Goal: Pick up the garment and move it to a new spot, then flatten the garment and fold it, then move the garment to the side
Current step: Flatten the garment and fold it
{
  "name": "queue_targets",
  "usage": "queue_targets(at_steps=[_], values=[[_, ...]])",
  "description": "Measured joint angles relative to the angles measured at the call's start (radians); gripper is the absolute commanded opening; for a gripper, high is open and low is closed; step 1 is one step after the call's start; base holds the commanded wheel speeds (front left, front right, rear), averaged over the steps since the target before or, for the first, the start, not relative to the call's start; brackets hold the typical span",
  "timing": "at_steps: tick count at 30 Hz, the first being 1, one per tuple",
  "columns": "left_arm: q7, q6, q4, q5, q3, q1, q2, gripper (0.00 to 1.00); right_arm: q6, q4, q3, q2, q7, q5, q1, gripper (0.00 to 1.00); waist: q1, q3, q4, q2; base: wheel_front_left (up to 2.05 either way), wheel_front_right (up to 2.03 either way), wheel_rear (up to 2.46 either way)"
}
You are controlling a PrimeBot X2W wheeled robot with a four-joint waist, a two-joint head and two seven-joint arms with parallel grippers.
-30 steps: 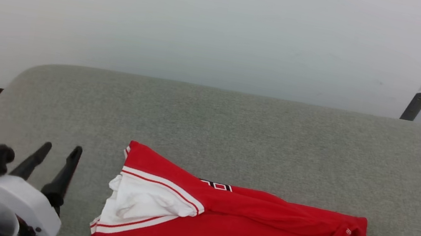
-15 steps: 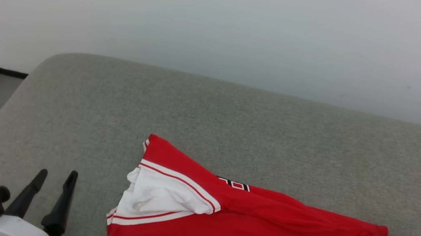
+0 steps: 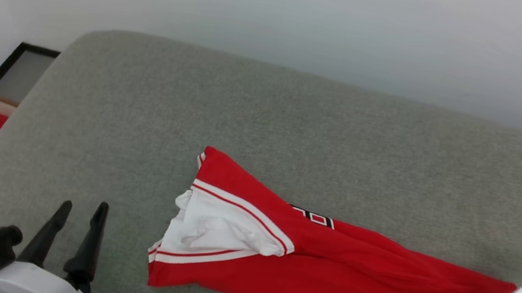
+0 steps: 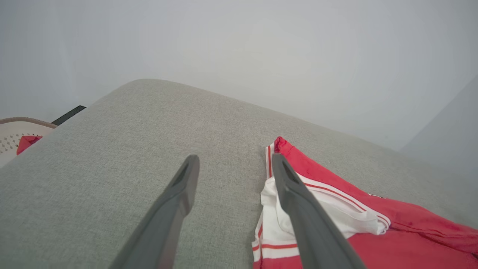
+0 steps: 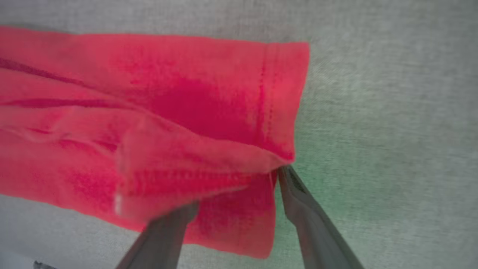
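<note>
Jersey (image 3: 324, 277), red with a white sleeve, lies bunched lengthwise on grey cushion (image 3: 266, 116) at 6 o'clock of head view. Light, limp cloth, will sag; pinch at hem corners or shoulder. Left gripper (image 3: 84, 205) at 8 o'clock, fingers spread, empty. Head view gives the chest lettering.

Left wrist view: striped sleeve trim at 4 o'clock, beside one finger.

Right wrist view, blurred: right gripper (image 5: 239, 188) spread wide astride hem corner, probably not pinching yet. Hem stitching reads here.

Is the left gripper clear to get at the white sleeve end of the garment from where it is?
Probably yes: the left gripper, jaws open, sits just left of the white sleeve of the garment, with bare grey cushion between them.
</note>
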Motion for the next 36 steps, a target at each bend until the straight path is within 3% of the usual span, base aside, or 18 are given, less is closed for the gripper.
queue_targets(at_steps=[1,2,3,18,36], values=[[0.000,-0.002,0.001,0.002,0.002,-0.002,-0.004,1.00,0.000,0.014,0.008,0.000,0.010,0.003,-0.007,1.00,0.0000,0.006,0.004,0.0000,0.00,0.00,0.00],[0.000,-0.003,0.001,0.003,0.007,-0.004,-0.010,1.00,0.000,0.025,0.015,0.000,0.020,0.007,-0.013,0.42,0.0000,0.011,0.007,0.0000,0.00,0.00,0.00],[0.000,-0.006,0.001,0.005,0.009,-0.007,-0.013,1.00,0.000,0.032,0.018,-0.002,0.030,0.015,-0.021,0.02,0.0000,0.016,0.011,0.0000,0.00,0.00,0.00],[0.000,-0.028,0.022,0.050,0.036,-0.010,-0.064,1.00,0.001,0.099,0.025,-0.030,-0.015,0.069,-0.094,0.00,0.0000,0.047,0.015,0.0000,0.00,0.00,0.00],[0.000,-0.047,0.031,0.076,0.065,0.020,-0.088,1.00,0.001,0.160,-0.035,-0.195,-0.030,0.048,-0.115,0.00,0.0000,-0.001,-0.025,-0.0001,0.00,0.00,0.00]])
